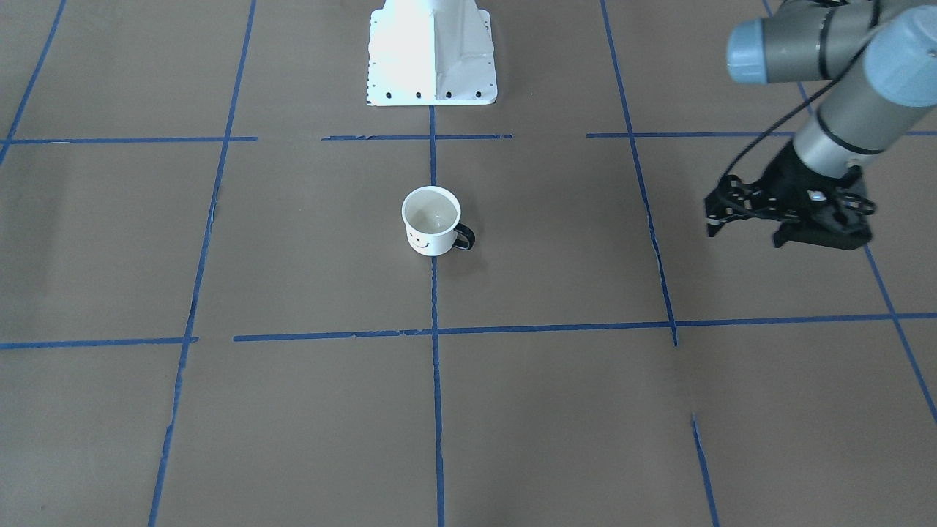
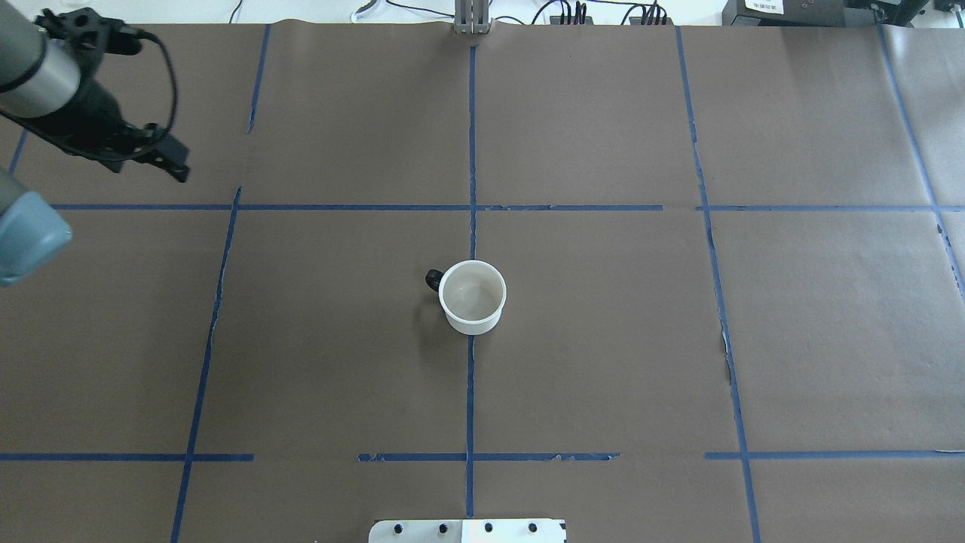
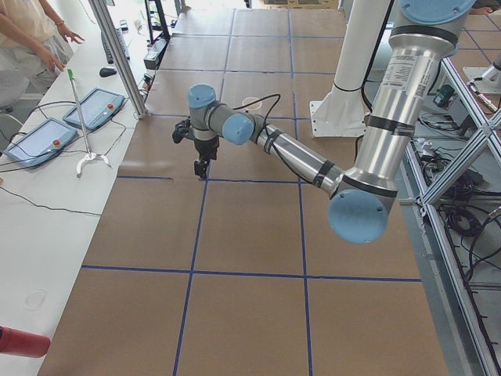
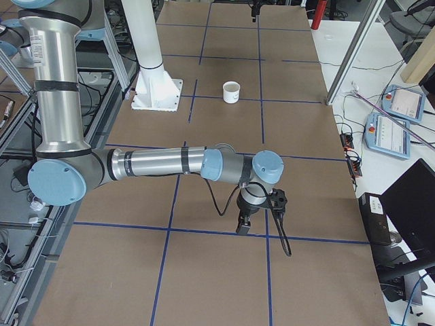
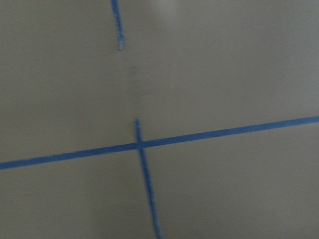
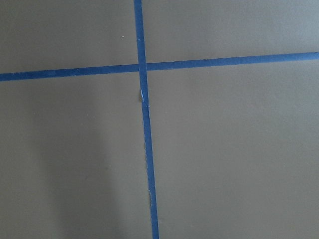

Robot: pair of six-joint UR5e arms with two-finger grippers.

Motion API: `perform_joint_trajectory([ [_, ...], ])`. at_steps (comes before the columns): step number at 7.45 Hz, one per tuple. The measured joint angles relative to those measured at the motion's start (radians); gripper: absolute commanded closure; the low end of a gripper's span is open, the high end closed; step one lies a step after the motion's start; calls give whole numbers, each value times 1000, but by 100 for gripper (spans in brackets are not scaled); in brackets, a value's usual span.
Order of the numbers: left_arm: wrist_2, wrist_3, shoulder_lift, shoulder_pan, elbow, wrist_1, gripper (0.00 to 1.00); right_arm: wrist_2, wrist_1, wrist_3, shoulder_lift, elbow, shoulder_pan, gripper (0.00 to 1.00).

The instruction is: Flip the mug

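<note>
Looking down, I see the mug [image 2: 473, 296] upright mid-table, handle pointing toward the left gripper [image 2: 179, 169], probably nearer than the right gripper [image 4: 242, 227]. The left claw is open; I cannot tell the right claw's state.

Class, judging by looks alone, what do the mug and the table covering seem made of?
The mug: probably enamelled metal, glossy white, thin rim, thin black handle; ceramic possible. The table covering: matte brown paper, smooth, blue tape lines visible.

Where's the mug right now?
Overhead view: the mug stands upright mid-table on the centre blue tape line, handle toward the robot's left.
</note>
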Motion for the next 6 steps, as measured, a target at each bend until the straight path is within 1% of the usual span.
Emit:
perform_joint_trajectory([
  [1,-3,128,66,-105,26,6,0,0,0,0,0,0,0,0],
  [2,-15,185,122,-206,54,7,0,0,0,0,-1,0,0,0],
  [3,-36,209,166,-279,77,5,0,0,0,0,0,0,0,0],
  [4,-63,219,198,-319,91,4,0,0,0,0,0,0,0,0],
  [6,-113,222,228,-339,99,1,0,0,0,0,0,0,0,0],
])
